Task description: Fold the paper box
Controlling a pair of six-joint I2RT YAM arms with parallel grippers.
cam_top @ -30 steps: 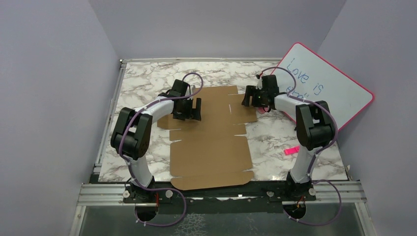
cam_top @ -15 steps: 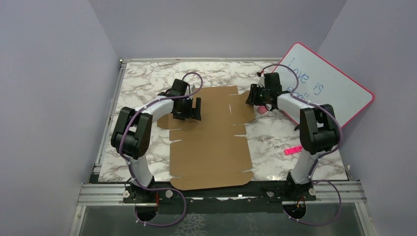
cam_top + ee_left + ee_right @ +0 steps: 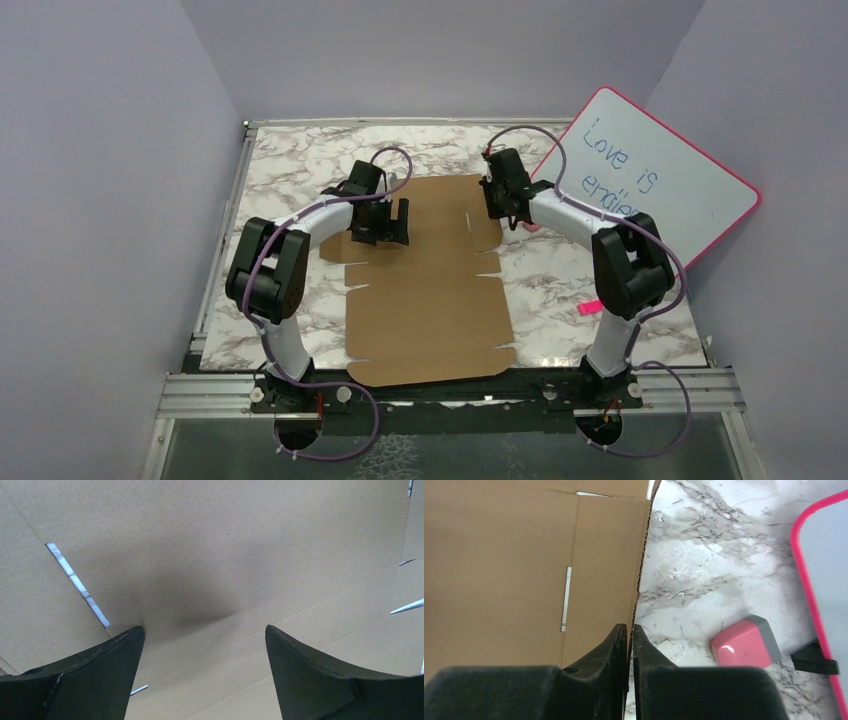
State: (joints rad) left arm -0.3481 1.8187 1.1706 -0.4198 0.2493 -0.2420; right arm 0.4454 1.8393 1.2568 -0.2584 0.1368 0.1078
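The paper box (image 3: 430,290) is a flat brown cardboard sheet with flaps and slits, lying on the marble table between the two arms. My right gripper (image 3: 497,207) is at the sheet's far right flap. In the right wrist view its jaws (image 3: 630,626) are shut on that flap's corrugated edge (image 3: 640,570), and the flap stands up from the table. My left gripper (image 3: 393,226) hovers over the far left part of the sheet. Its fingers (image 3: 205,630) are wide open over bare cardboard (image 3: 225,555) with nothing between them.
A pink-rimmed whiteboard (image 3: 650,185) with handwriting leans at the back right, close behind the right arm. A pink and grey eraser (image 3: 744,647) lies on the marble beside the held flap. A pink marker (image 3: 592,306) lies near the right arm's base.
My right gripper has closed onto the far right flap's edge and swung left, lifting the flap off the table. The left arm has stayed still.
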